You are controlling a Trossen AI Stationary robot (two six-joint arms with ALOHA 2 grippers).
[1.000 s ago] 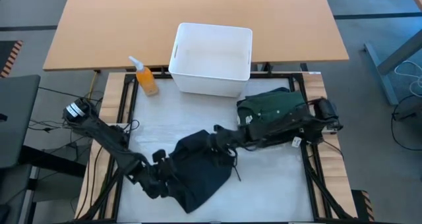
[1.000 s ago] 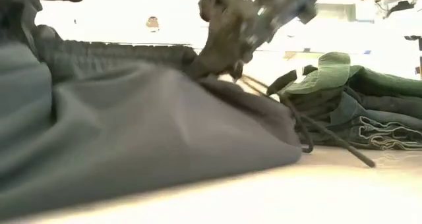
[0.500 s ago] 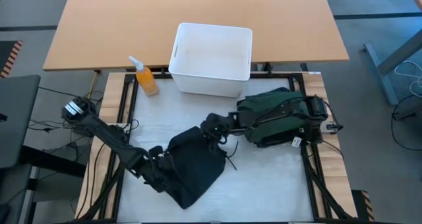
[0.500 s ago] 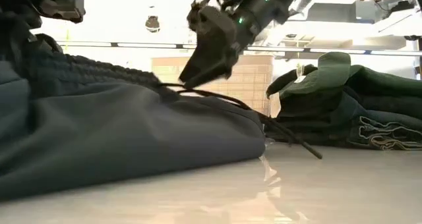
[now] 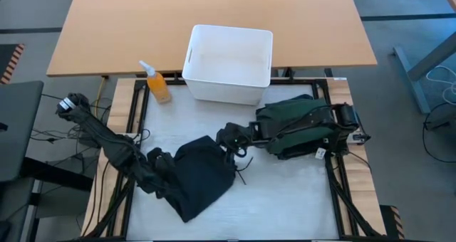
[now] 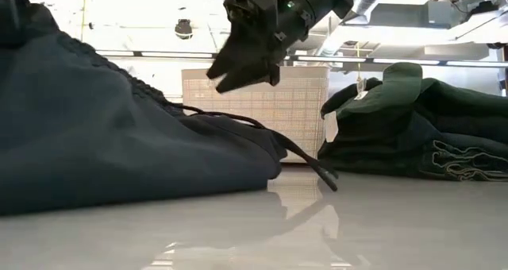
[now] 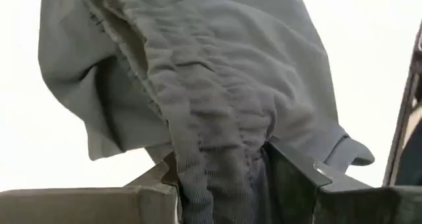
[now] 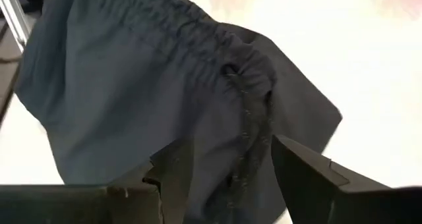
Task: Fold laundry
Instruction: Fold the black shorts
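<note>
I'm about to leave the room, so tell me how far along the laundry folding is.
Partway. Done, it seems: a dark green garment sits folded in a pile at the table's right. In hand: the black garment lies bunched mid-table; the right end effector hovers open above its drawstring, holding nothing, while the left end effector is open with the waistband between its fingers. Left: flattening and folding it.

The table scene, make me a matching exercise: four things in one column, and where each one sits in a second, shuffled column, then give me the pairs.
Things:
1. white bin
2. spray bottle
3. green garment pile
4. black garment

Places:
A. front middle of the table, between the two grippers
B. on the table's right side, under the right arm
C. at the table's back edge, in the middle
D. at the back left corner, beside the bin

Pairs: 1-C, 2-D, 3-B, 4-A
</note>
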